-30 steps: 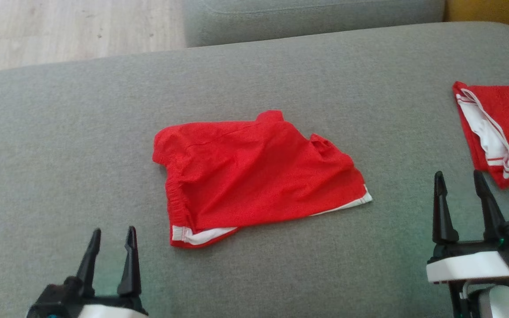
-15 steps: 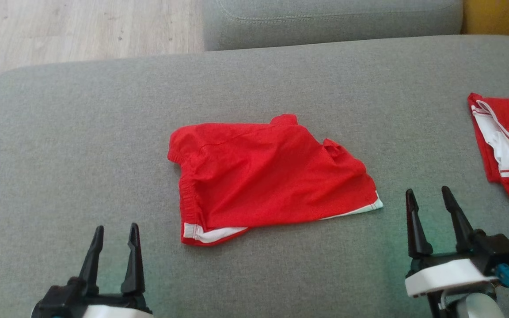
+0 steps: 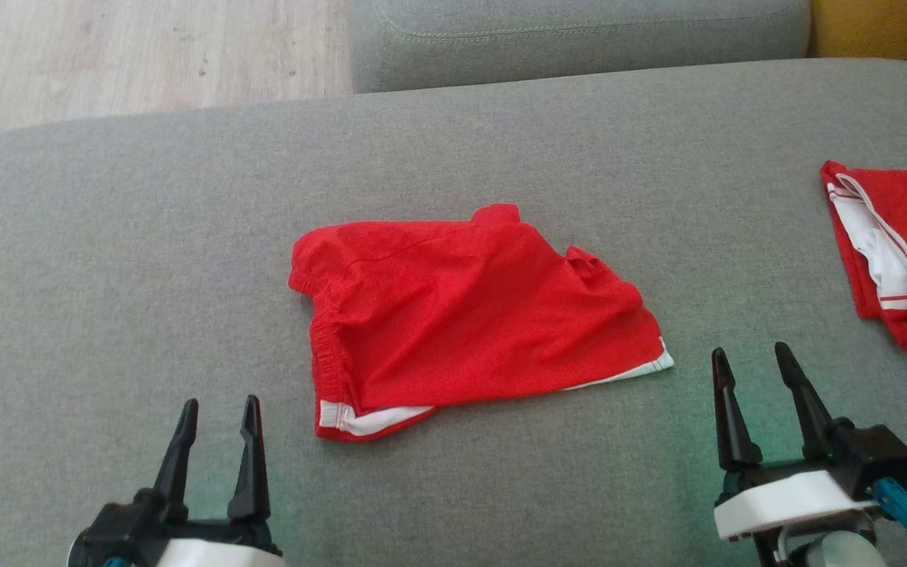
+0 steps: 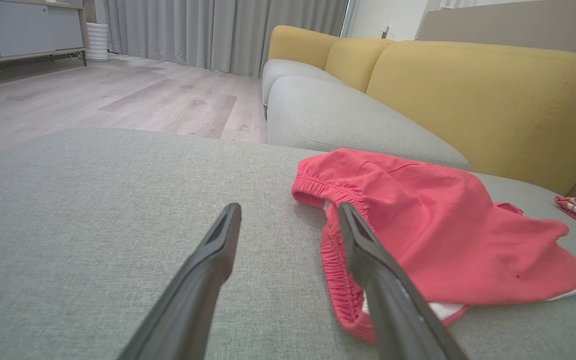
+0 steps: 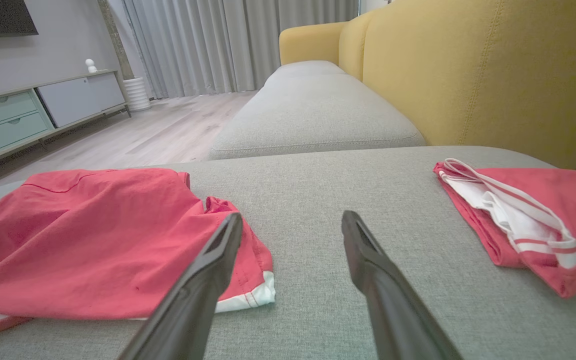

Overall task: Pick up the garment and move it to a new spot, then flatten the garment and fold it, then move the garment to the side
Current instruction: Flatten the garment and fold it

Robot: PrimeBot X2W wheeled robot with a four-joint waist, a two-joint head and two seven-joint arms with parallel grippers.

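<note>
The garment (image 3: 469, 315), red shorts with white trim, lies rumpled in the middle of the grey sofa seat (image 3: 107, 260). Its elastic waistband faces left and its white hem points right. My left gripper (image 3: 219, 409) stands open at the lower left, short of the waistband corner, holding nothing. In the left wrist view the garment (image 4: 433, 230) lies just right of the left gripper (image 4: 288, 212). My right gripper (image 3: 746, 358) is open at the lower right, just right of the hem corner. The right wrist view shows the garment (image 5: 93, 240) left of the right gripper (image 5: 290, 220).
A second red and white garment (image 3: 894, 244) lies at the seat's right edge, also seen as folded red cloth (image 5: 528, 220). Another grey cushion (image 3: 579, 35) sits beyond, with wood floor (image 3: 131, 55) at the upper left and a yellow backrest (image 5: 493, 75) to the right.
The head camera has shifted, so the whole picture moved. My right gripper has come in toward the garment's hem corner and lower in the view. The left gripper has barely moved. Both stay open.
</note>
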